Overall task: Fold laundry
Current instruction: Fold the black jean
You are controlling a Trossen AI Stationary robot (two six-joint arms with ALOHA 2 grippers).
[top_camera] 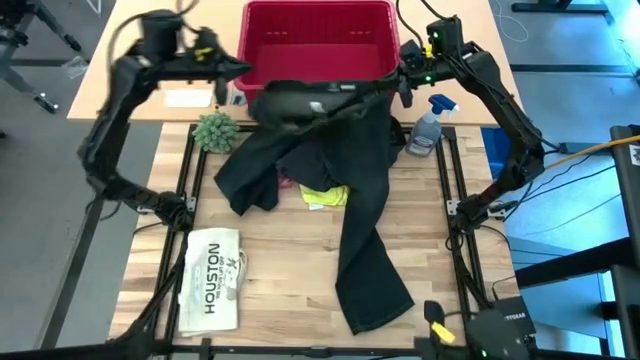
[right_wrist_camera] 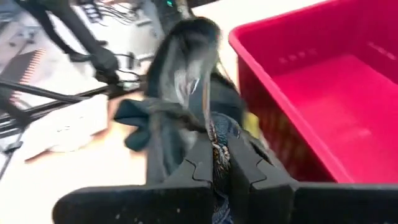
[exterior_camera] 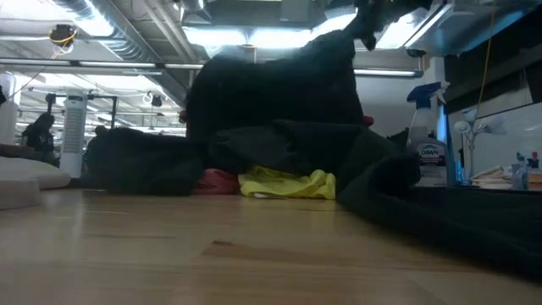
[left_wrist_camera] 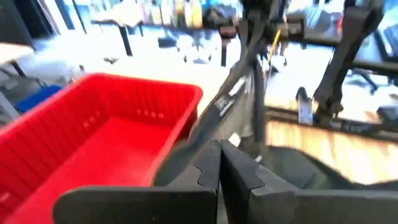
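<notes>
Right gripper (right_wrist_camera: 221, 163): pressed together on a fold of the dark trousers (top_camera: 340, 170), at the waistband's right end, by the near-right corner of the red basket (top_camera: 318, 40).
Left gripper (left_wrist_camera: 219, 168): fingers closed, holding nothing, beside the basket's near-left corner.
Trousers, position: the waist is held up off the table by the right gripper, just in front of the basket; the rest is draped down onto the wooden table (top_camera: 290, 260).
Trousers, axis: one leg is laid long from the basket toward the table's near edge, bending slightly rightward; the other is bunched toward the left.
Other laundry: a yellow T-shirt (top_camera: 328, 195) and a pink cloth (exterior_camera: 217, 181) are partly covered under the trousers, mid-table.
Progress: judged early; nothing is seen folded.
Left to do: the trousers are still to be spread flat and folded, then the smaller pieces handled.
</notes>
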